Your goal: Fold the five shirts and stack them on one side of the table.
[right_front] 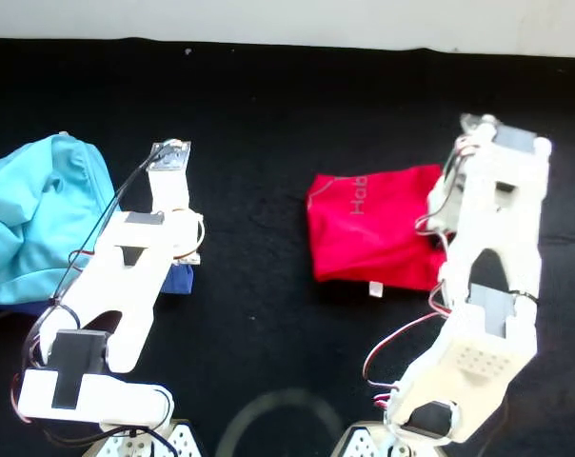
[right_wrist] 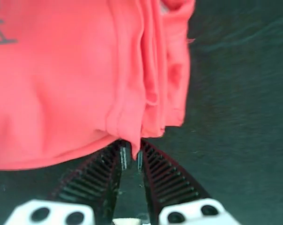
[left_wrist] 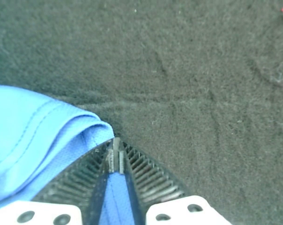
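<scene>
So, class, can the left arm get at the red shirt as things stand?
Probably not: the left hand is shut on a blue shirt, and the red shirt lies apart from it, gripped by the right hand.

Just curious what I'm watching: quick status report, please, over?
Left gripper shut on blue shirt. Right gripper shut on red shirt, at its edge. Teal shirt bunched beside left arm.

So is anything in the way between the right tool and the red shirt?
Nothing visible is. The right tool is right at the red shirt, its tips closed on the folded edge.
</scene>
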### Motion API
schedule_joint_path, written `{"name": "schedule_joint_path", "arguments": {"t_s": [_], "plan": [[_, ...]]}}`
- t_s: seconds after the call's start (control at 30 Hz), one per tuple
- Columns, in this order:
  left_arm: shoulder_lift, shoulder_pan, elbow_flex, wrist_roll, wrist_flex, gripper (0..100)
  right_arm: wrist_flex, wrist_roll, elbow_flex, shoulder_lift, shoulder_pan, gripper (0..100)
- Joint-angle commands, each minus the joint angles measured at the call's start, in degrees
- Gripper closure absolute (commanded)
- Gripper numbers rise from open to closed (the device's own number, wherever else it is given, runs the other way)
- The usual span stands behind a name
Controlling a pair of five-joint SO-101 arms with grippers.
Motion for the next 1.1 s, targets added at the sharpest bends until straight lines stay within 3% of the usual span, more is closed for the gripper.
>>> {"name": "schedule_joint_path", "arguments": {"t_s": [0.0, 0.37, 0.63, 0.73, 0.87, 1.07], "plan": [[-1.27, -0.4, -0.04, -0.18, -0.97, 99, 2.07, 3.43, -4.88, -0.31, 2.07, 99.3], [-1.19, -0.4, -0.04, -0.18, -0.97, 99, 1.8, 6.42, 4.62, -0.22, 3.82, 99.3], [-1.19, -0.4, -0.04, -0.18, -0.97, 99, -7.16, 6.42, 15.6, -0.31, 4.44, 99.3], [-1.19, -0.4, -0.04, -0.18, -0.97, 99, -5.32, 6.42, 13.23, -0.66, 4.88, 96.1], [-1.19, -0.4, -0.04, -0.18, -0.97, 99, 3.82, 6.42, 2.07, -0.75, 4.88, 84.0], [-1.19, -0.4, -0.13, -0.18, -0.97, 99, 4.62, 4.48, -13.49, -2.33, 4.09, 85.3]]}}
